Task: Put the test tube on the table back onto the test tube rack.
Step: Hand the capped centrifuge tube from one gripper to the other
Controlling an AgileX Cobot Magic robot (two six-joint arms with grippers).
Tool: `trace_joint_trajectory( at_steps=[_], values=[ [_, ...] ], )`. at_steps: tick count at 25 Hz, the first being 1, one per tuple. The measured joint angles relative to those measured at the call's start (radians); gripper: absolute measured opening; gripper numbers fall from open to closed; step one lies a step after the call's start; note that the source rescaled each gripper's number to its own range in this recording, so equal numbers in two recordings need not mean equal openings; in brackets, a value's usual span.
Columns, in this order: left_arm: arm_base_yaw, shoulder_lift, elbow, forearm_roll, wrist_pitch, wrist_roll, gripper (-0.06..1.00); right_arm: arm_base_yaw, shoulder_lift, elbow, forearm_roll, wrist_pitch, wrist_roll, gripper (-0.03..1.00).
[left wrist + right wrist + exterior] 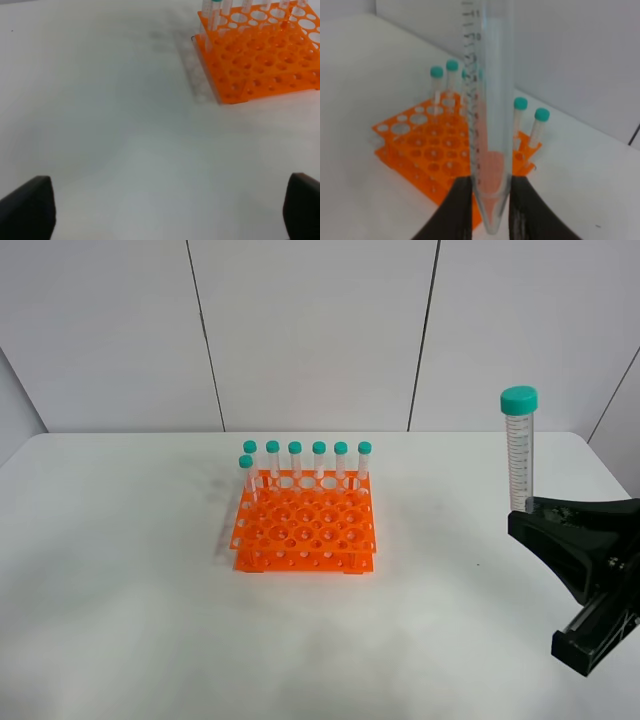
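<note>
The test tube (518,455) (487,125) is slim and clear, with a teal-green screw cap, printed graduation marks and a pointed tip. My right gripper (523,512) (490,212) is clamped on its lower end and holds it upright above the table (120,570), near the right edge and well apart from the test tube rack (305,535) (260,60) (420,155). My left gripper (165,210) is spread wide with nothing in it.

My fingers hide the tip in the high view. In my right wrist view the cap is cut off. My left wrist view crops the rack and its caps.

I count one orange rack and seven racked tubes (319,465): six along its far row and one just in front of that row's left end. With mine, that makes eight.
</note>
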Motion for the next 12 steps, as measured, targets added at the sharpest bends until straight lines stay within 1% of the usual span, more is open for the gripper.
trace_joint_trajectory(
  at_steps=[4,8,10,12],
  values=[
    [0.000,0.000,0.000,0.000,0.000,0.000,1.00,0.000,0.026,0.025,0.017,-0.033,0.004,0.00],
    [0.000,0.000,0.000,0.000,0.000,-0.001,1.00,0.000,0.057,0.025,0.042,-0.042,0.008,0.00],
    [0.000,0.000,0.000,0.000,0.000,-0.001,1.00,0.019,0.064,0.025,0.053,-0.046,0.008,0.00],
    [0.000,0.000,0.000,0.000,0.000,-0.001,1.00,0.056,0.065,0.025,0.054,-0.051,0.008,0.00]
  ],
)
